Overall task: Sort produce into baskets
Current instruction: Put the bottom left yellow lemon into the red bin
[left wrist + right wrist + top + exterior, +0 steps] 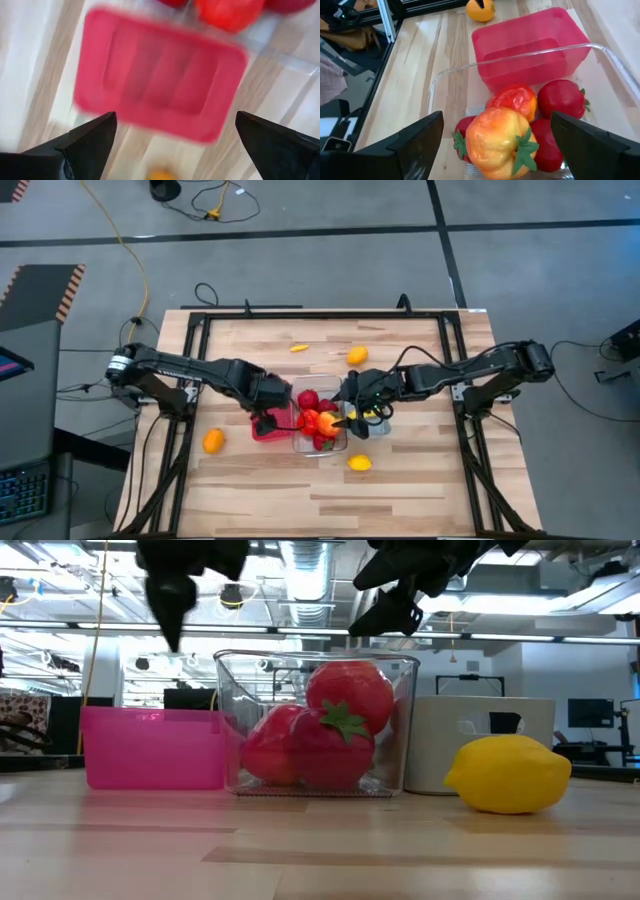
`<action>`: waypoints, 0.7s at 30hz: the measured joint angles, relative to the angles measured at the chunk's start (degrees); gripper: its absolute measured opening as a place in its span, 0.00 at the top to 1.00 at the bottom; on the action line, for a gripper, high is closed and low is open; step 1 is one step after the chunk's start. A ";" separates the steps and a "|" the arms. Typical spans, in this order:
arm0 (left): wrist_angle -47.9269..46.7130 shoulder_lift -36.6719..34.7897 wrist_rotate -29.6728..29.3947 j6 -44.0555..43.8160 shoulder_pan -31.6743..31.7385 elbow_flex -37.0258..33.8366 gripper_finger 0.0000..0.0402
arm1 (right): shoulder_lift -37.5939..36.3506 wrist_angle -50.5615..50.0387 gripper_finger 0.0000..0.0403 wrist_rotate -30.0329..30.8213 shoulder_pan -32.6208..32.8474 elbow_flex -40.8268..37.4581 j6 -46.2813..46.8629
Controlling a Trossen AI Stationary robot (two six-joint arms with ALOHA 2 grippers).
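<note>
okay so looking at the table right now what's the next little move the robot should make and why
Probably lift the right gripper straight up, clear of the clear basket. Its jaws stand open over the orange-red pepper, which already rests on the red round pieces inside. The left gripper hangs open above the red basket, which looks empty. Then it could go for the lemon.

A pale wooden counter [420,490] stands on a grey floor [330,265]. A yellow cable [140,270] trails across that floor, beside black-and-orange hazard tape [70,290].
</note>
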 joint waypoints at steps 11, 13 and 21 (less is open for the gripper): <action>-13.07 -0.32 -0.63 -21.29 -10.73 -5.19 0.02 | -6.58 -4.07 0.03 0.05 0.02 -0.04 -1.66; -13.03 -0.44 -0.30 -25.04 -13.02 -7.18 0.02 | -7.48 -4.02 0.03 0.03 0.03 -0.04 -1.65; -12.67 -0.55 1.83 -38.98 -21.08 -13.43 0.02 | -8.09 -4.17 0.03 -0.01 2.47 -0.04 -1.62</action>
